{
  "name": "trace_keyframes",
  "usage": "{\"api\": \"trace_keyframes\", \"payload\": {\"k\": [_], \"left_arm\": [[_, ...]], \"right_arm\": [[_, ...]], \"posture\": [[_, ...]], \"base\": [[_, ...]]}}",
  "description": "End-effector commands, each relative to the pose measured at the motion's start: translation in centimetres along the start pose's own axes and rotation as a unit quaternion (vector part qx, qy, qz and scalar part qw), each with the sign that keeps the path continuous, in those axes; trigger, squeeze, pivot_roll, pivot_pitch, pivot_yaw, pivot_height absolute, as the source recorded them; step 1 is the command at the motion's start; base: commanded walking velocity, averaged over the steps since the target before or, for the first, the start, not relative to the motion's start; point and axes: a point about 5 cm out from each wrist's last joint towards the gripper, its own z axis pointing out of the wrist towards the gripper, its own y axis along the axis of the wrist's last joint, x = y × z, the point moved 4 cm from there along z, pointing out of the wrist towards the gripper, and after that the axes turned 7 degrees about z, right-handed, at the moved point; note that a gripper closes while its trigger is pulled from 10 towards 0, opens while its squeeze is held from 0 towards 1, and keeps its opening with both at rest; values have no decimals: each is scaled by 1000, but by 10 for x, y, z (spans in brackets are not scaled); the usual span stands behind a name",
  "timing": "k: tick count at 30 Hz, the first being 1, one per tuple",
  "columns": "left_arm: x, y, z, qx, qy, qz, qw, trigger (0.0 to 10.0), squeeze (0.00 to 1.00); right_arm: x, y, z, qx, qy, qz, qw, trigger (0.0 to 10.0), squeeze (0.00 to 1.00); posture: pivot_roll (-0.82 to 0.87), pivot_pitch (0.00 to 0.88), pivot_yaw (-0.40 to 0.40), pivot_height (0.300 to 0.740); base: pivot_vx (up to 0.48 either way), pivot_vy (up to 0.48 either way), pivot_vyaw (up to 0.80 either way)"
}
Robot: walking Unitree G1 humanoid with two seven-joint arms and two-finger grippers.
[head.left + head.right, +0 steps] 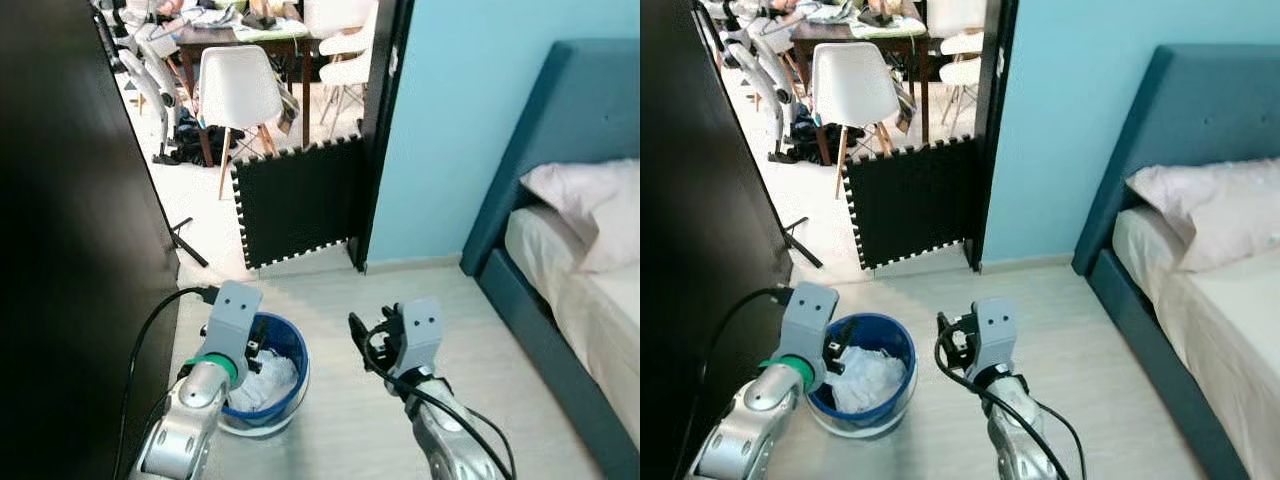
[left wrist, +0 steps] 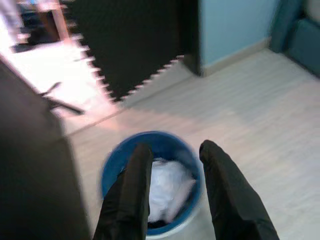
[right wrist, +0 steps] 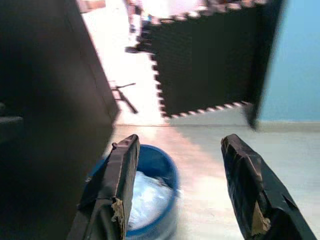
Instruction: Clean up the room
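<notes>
Blue bin (image 1: 272, 380) sitting on the floor with white trash (image 1: 270, 385) inside. Left gripper (image 2: 172, 165) hovering just above the bin, fingers parted, holding nothing. Right gripper (image 3: 182, 190) beside the bin, wide open, empty. Best approaching trash elsewhere slowly. Dark door (image 1: 70, 250) crowding the bin; foam mat (image 1: 295, 205) and bed (image 1: 590, 290) near.
</notes>
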Motion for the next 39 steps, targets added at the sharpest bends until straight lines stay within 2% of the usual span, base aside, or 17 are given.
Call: {"api": "trace_keyframes", "payload": {"k": [1,12,22,25,27,30,34,39], "left_arm": [[-6,-1,-1,-2,-13,0,1000,10000,0],[-10,12,-2,-34,-28,-17,999,10000,0],[-8,12,-3,-46,-33,-14,998,10000,0],[-2,2,-3,-45,-29,9,999,10000,0],[7,-17,-4,-32,-18,36,999,10000,0],[11,-26,-4,-27,-10,48,998,10000,0],[6,-21,-6,-39,-13,47,998,10000,0],[2,-16,-6,-50,-19,50,997,10000,0]], "right_arm": [[-4,-5,-3,10,-10,3,1000,10000,0],[-4,-4,-2,7,-15,6,1000,10000,0],[-2,-3,-3,0,-10,14,1000,10000,0],[0,-8,-4,3,2,17,1000,10000,0],[5,-20,-7,17,22,22,999,10000,0],[11,-26,-8,23,39,26,999,10000,0],[18,-23,-5,17,52,29,998,10000,0],[19,-21,-4,15,54,29,998,10000,0]], "posture": [[-98,89,78,714],[-100,93,85,714],[-102,88,86,714],[-100,82,85,714],[-97,78,85,714],[-91,76,82,714],[-87,74,79,714],[-86,74,77,714]], "base": [[0,0,-800],[0,0,-800],[0,0,-800],[0,0,-800],[0,0,-800],[0,0,-800],[0,0,-800],[0,0,-800]]}}
